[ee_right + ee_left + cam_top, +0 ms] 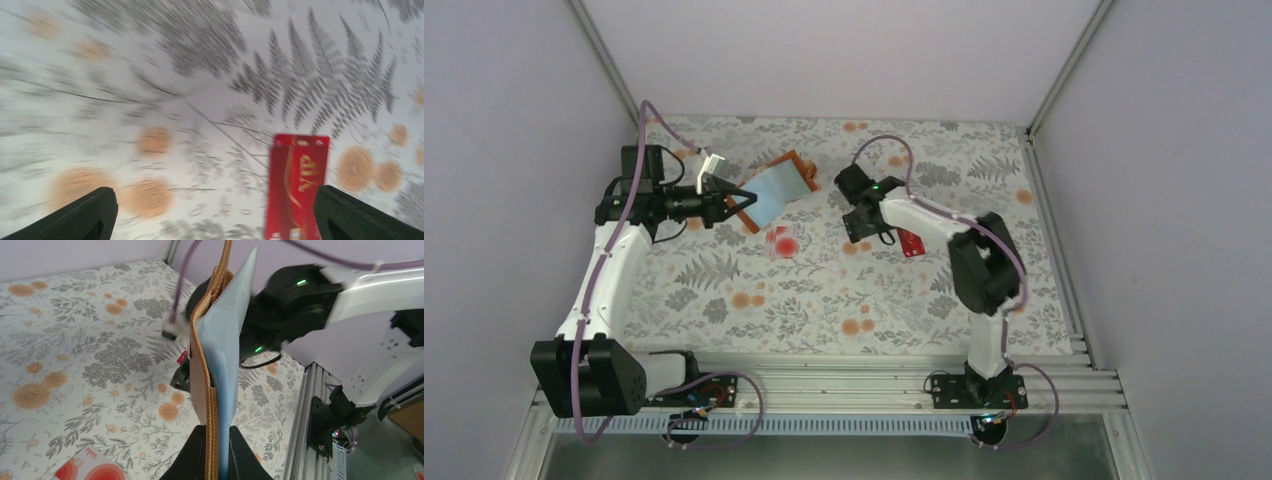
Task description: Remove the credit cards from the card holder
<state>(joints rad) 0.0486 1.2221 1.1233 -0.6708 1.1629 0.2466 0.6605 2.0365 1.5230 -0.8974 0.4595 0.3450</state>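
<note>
Over the right half of the flower-patterned bench point(824, 320), my right claw point(214, 212) hangs with its jaws spread wide, gripping nothing. The solid red rectangular card point(297, 190) lies flat beneath it, between the fingers. I judge this pick-up close to the grasp. To grasp it cleanly I'd go straight down with the jaws wide, so no finger drags the card. The pale card with red round blotches point(782, 241) rests mid-bench. My left claw point(216, 440) is clamped on the brown leather booklet-style card holder point(202, 380), held upright off the bench.
</note>
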